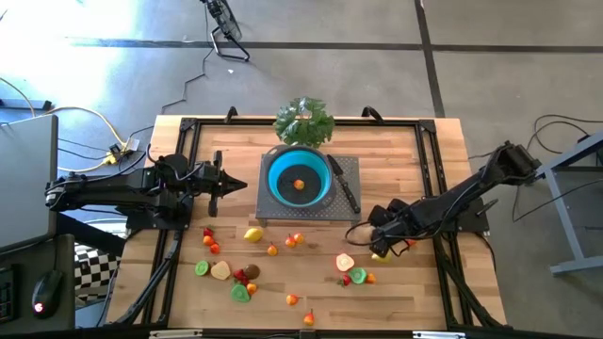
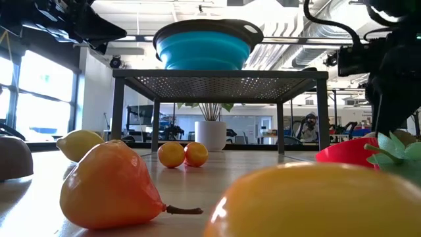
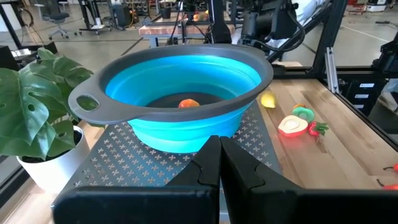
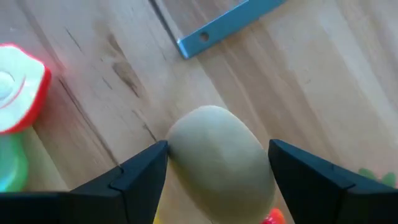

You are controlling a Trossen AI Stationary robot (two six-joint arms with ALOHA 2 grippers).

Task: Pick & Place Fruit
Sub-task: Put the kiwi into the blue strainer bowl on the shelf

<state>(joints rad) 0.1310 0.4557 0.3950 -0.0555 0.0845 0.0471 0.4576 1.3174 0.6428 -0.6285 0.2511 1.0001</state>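
- Down on the pale wooden plank counter, the right tool sits low over the boards near the right side, its two dark fingers spread wide either side of a pale yellow-green rounded toy fruit.
- The fingers flank that fruit closely; whether they actually press on it, I cannot tell.
- Just beside it lies a red-rimmed cream apple slice, flat on the wood.
- The left tool hovers at the left of the grey perforated metal stand, fingers pinched fully together, empty.
- On that stand sits the round blue collapsible bowl with a grey rim, one small orange fruit inside it.
- A black-handled knife rests on the stand to the bowl's right; a leafy green plant in a white pot stands behind.
- Many small fruits lie scattered over the counter's near half: a yellow lemon, a green slice, a smooth orange pear with a stem.
- Beyond, grey concrete floor with trailing cables, and an open workshop with ceiling ducts.
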